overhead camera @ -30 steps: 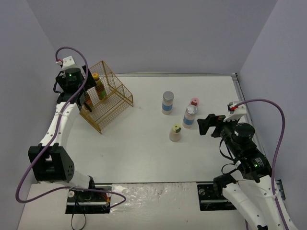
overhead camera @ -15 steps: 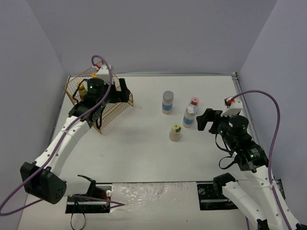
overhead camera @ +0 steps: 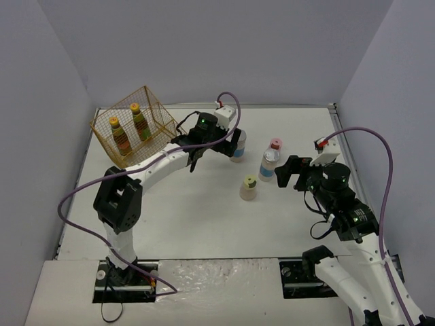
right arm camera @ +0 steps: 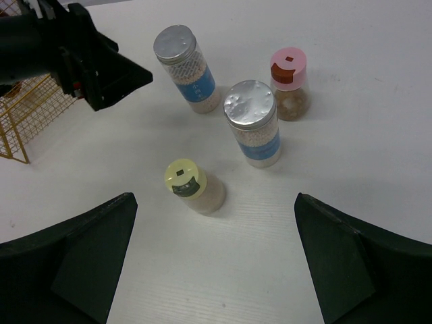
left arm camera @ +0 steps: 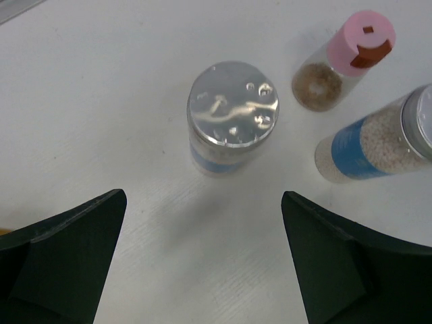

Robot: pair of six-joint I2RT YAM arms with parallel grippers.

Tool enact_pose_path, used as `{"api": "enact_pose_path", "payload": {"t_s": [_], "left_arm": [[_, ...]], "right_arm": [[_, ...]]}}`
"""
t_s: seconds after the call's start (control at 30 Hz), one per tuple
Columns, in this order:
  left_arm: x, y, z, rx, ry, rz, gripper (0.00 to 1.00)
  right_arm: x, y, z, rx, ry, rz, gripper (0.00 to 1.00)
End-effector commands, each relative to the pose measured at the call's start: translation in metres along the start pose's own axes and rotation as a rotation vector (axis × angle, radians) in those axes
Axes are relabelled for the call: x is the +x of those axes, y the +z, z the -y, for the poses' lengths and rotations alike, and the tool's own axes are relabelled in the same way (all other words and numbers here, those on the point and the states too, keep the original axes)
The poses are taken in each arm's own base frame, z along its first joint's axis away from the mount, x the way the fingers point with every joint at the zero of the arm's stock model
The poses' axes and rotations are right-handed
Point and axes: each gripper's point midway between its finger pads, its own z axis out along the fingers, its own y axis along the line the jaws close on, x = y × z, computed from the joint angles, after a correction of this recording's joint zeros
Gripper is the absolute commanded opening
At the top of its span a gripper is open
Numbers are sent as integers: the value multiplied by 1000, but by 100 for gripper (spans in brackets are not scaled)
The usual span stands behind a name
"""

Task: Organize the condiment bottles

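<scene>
Left gripper (left arm camera: 202, 196) jaws spread wide: push forward and down to straddle silver-lidded bottle (left arm camera: 229, 115), just ahead, near centre; close below lid. Steer clear of pink-capped bottle (left arm camera: 351, 57) and second blue-labelled bottle (left arm camera: 378, 142), ahead-right. Hold right gripper (overhead camera: 284, 171), also wide, short of green-capped bottle (right arm camera: 192, 185).

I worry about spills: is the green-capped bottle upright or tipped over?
Upright: the green-capped bottle stands on its base on the table, cap facing up.

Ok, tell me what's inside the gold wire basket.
The gold wire basket holds two dark bottles with yellow caps, one beside the other. The mesh blurs their bases and the basket floor, so anything small there cannot be told.
</scene>
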Motion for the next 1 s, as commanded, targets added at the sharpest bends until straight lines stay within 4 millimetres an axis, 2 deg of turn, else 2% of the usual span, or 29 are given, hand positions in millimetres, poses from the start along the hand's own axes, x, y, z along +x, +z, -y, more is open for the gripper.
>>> {"api": "enact_pose_path", "payload": {"t_s": [0.0, 0.17, 0.23, 0.37, 0.53, 0.7, 0.77, 0.8, 0.83, 0.9, 0.97], "left_arm": [[-82, 8, 17, 60, 54, 237, 97], [-79, 41, 17, 47, 60, 228, 97], [-72, 53, 16, 42, 56, 208, 97], [-71, 63, 18, 47, 53, 205, 95], [-72, 65, 21, 57, 46, 217, 67], [-81, 45, 20, 46, 50, 242, 33], [-90, 25, 17, 21, 48, 264, 24], [-104, 6, 16, 9, 47, 298, 19], [-107, -3, 14, -5, 45, 306, 17], [-119, -33, 3, -78, 32, 331, 15], [-119, -54, -16, -188, 14, 327, 15]], "right_arm": [[-16, 2, -11, -44, -10, 42, 100], [-14, 2, -10, -41, -18, 40, 100], [-14, 3, -10, -40, -22, 39, 100], [-12, 4, -9, -42, -27, 33, 100], [-10, 4, -10, -47, -27, 28, 100], [-12, 1, -11, -52, -28, 41, 100], [-12, -1, -11, -57, -27, 44, 100], [-11, -1, -11, -56, -24, 43, 100], [-11, -1, -12, -61, -24, 41, 100], [-11, -2, -13, -66, -23, 47, 100], [-12, -4, -13, -68, -22, 52, 100]]}}
